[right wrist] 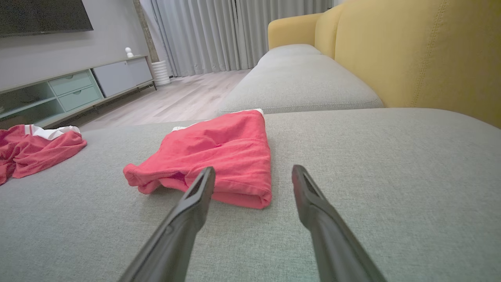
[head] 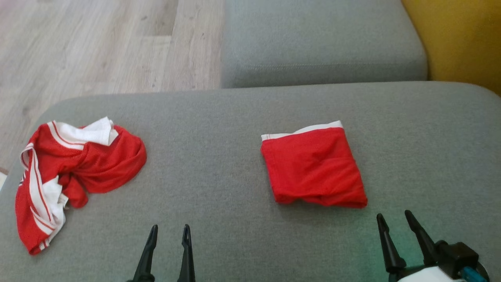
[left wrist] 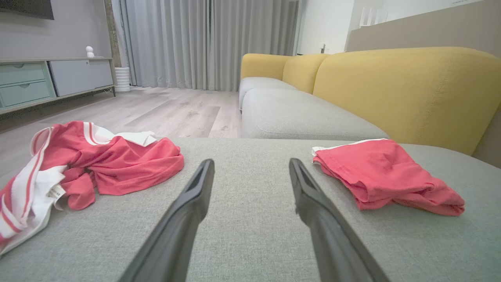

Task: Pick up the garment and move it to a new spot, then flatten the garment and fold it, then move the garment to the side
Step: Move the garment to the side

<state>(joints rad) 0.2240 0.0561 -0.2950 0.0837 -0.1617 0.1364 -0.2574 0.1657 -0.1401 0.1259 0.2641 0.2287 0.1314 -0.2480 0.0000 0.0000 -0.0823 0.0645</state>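
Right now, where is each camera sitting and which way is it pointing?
Head view: high on the robot, looking down at the grey cushion, crumpled garment left, folded garment right; both open jaws at the bottom edge.
Left wrist view: low over the cushion, facing the curtains, aimed between the two garments; left jaws open.
Right wrist view: low, facing the folded garment's near edge, yellow backrest to its right; right jaws open.
Shared: all three show both garments.

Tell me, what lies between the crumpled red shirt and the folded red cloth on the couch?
Nothing but bare grey cushion between the crumpled shirt and the folded cloth, seen clearly in the head view.
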